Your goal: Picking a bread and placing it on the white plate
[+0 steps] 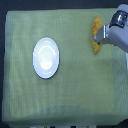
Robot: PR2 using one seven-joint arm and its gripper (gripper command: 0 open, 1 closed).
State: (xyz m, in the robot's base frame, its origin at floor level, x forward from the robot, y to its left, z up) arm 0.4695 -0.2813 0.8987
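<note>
You are looking down on a table covered with a pale green cloth (65, 95), which fills nearly the whole exterior view. Its weave shows as faint ribbing, and the surface lies flat from edge to edge.

Next in size, the robot's arm enters from the corner at about two o'clock. Its grey and white housing slants down toward the cloth, and the gripper (100, 39) sits at its lower end, right against the bread. You cannot tell from this blurred view whether the fingers are apart or closed together; the arm's body hides most of them.

The white plate (46, 58) lies at about nine o'clock from the middle of the cloth, oval and glossy, with a bright sheen on its centre. It is bare.

The bread (95, 31) lies at about two o'clock, near the far edge of the cloth on the exterior view's right, well apart from the plate. It runs roughly up and down in the view, golden-orange, with its middle partly covered by the gripper and both ends showing.
</note>
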